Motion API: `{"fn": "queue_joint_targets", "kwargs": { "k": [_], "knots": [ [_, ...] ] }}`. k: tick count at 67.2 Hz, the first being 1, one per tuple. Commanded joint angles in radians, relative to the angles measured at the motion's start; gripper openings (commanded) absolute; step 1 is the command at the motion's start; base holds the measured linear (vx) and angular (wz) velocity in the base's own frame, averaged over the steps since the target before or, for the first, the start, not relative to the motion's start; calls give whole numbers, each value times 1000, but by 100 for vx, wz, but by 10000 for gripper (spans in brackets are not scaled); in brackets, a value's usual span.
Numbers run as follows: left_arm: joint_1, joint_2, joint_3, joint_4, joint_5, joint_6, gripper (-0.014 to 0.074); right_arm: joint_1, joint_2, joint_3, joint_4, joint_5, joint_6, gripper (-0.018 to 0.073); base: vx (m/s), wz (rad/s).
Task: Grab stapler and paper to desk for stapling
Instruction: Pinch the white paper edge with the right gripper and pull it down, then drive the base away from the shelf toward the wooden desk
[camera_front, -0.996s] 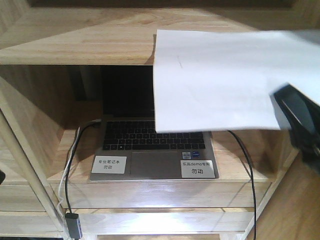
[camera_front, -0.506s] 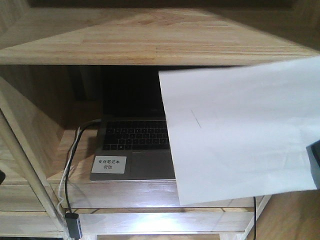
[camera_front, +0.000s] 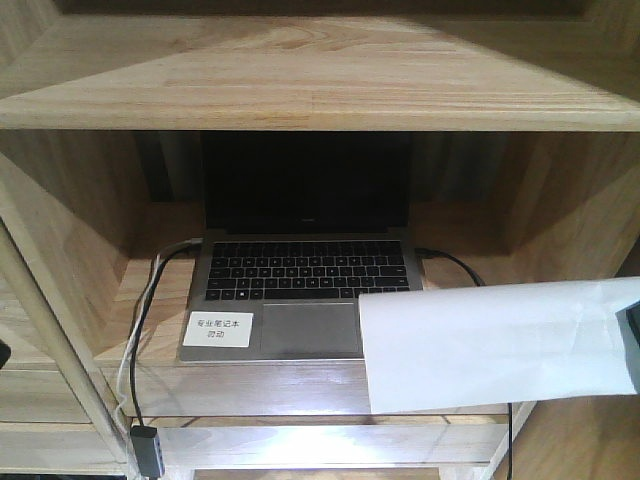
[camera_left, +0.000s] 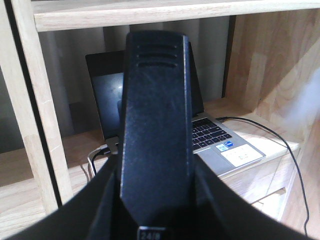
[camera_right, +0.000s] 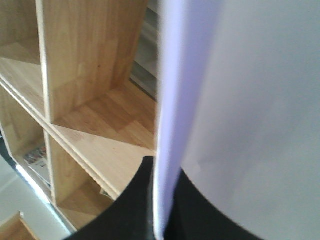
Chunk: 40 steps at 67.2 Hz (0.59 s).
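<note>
In the left wrist view the black stapler (camera_left: 155, 115) stands upright and fills the middle of the picture. My left gripper (camera_left: 154, 205) is shut on its lower end, a dark finger on either side. The white paper (camera_front: 490, 345) hangs low on the right of the front view, in front of the shelf's edge. A dark bit of my right gripper (camera_front: 634, 345) shows at its right end. Seen from the right wrist, the paper (camera_right: 240, 100) runs edge-on between the jaws of my right gripper (camera_right: 162, 220), which is shut on it. The desk is out of view.
An open laptop (camera_front: 300, 270) with a white label (camera_front: 220, 328) sits in the wooden shelving unit (camera_front: 300, 80). Cables (camera_front: 135, 350) hang down its left side and another cable (camera_front: 450, 262) runs off on the right. Upright shelf posts (camera_left: 37, 115) stand close on the left.
The paper has dropped from the upper right of the front view to the lower right and now shows as a narrower strip. The laptop's keyboard and screen are uncovered.
</note>
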<state>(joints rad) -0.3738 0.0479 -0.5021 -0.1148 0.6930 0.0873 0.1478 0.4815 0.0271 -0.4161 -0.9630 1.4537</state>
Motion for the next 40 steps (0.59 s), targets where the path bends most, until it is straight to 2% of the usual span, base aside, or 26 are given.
{"fn": "queue_joint_targets", "kwargs": {
  "k": [1,40],
  "knots": [
    [-2,15,-27,-14,-124,-2,-6,-2,6,21,13,-54,-42,-6,0,0],
    [-2,15,-27,-14,-124,-2,-6,-2,6,21,13,-54,-56,-6,0,0]
  ]
}}
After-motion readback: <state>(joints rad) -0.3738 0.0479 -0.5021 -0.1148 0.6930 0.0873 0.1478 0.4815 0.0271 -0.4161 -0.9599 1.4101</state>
